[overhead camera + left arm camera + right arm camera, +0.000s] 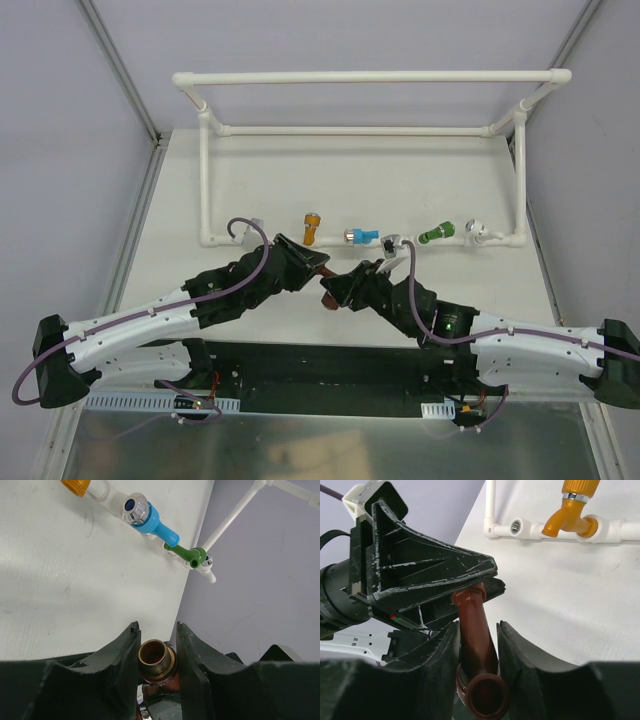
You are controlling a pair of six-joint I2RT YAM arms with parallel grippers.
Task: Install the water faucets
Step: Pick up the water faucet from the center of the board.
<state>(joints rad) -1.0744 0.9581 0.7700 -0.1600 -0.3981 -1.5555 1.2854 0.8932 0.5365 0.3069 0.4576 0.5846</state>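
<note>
Your left gripper (157, 626) clamps brown faucet (156, 656), centre of overhead frame; your right gripper (477, 625) narrow around spout (474, 611), can't tell if gripping.

Top external view: fixed, high above and behind both arm bases, facing down and forward across the flat white table (400, 190) to the white PVC pipe frame (370, 76) at its far edge; wide and distant. Left wrist view: mounted just behind the left gripper (157, 630), sighting along its dark fingers (117, 665) at very close range, facing across the table toward the frame's right end. Right wrist view: likewise close behind the right gripper (479, 627), facing the opposite way, toward the frame's left end. All three views share the small brown plastic tap (322, 268) at centre and the orange plastic tap (311, 228) on the frame's lower pipe.
</note>
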